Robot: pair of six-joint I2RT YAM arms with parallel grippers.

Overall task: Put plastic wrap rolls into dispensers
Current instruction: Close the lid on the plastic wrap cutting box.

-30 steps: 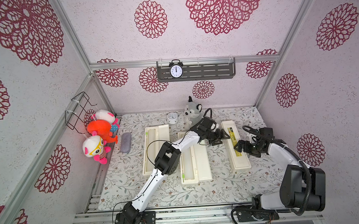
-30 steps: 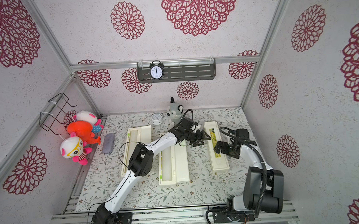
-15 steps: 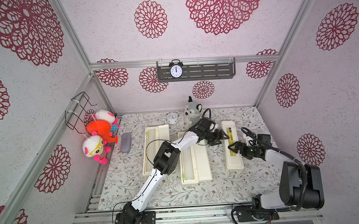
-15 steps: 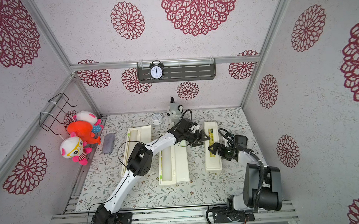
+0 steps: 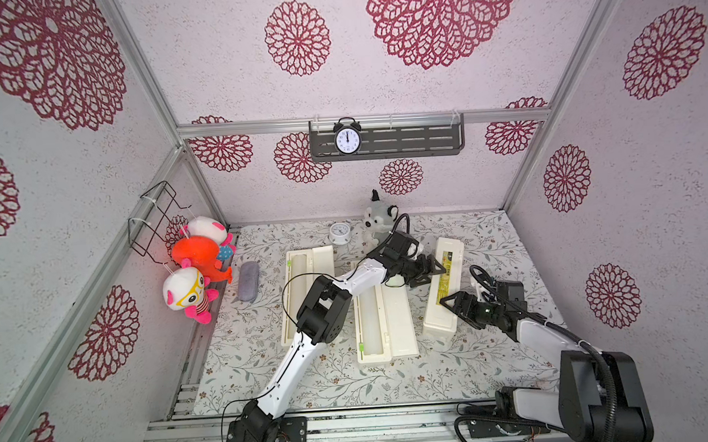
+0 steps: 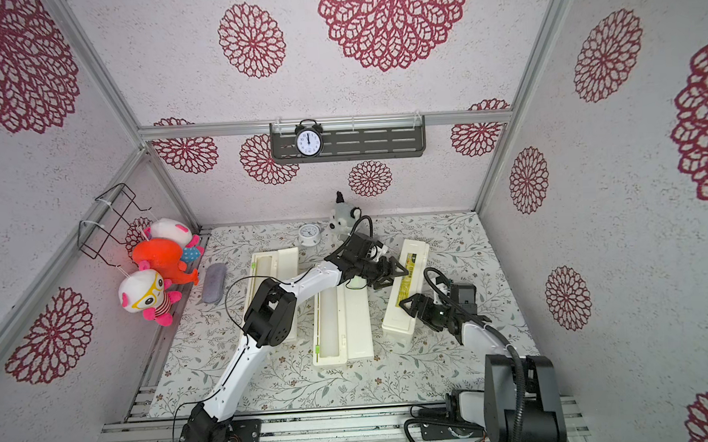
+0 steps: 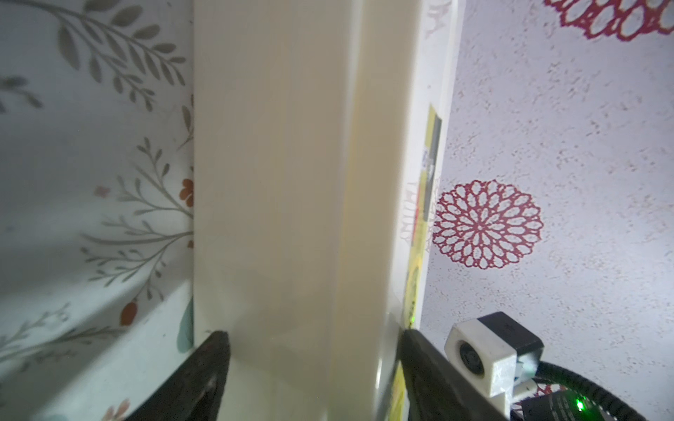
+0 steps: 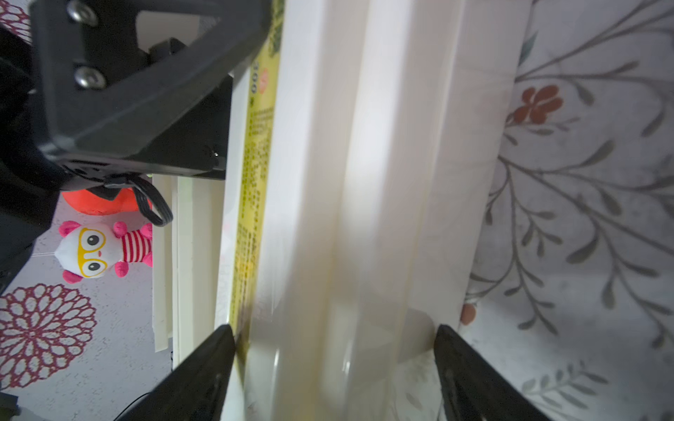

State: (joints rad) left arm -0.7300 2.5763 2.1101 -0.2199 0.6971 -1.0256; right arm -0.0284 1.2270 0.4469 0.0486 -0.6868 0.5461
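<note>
Rolls (image 5: 367,317) lie in two open boxes (image 5: 399,323) in both top views, one left of the middle and one at the middle. No loose roll shows. Right of the middle is a shut box (image 5: 441,321). Its inside is hidden, so I think two are done and the third is unsure.

Left wrist view: the left gripper (image 7: 313,331) squeezes the shut box.

Right wrist view: the right gripper (image 8: 332,326) sits around it. I cannot tell if it squeezes. The yellow label (image 8: 255,164) has tiny print, too blurry to read.

The closed dispenser (image 5: 437,325) is smooth cream plastic, its yellow label (image 5: 441,284) glossy, possibly paper. The mat (image 5: 496,347) under it looks matt.
</note>
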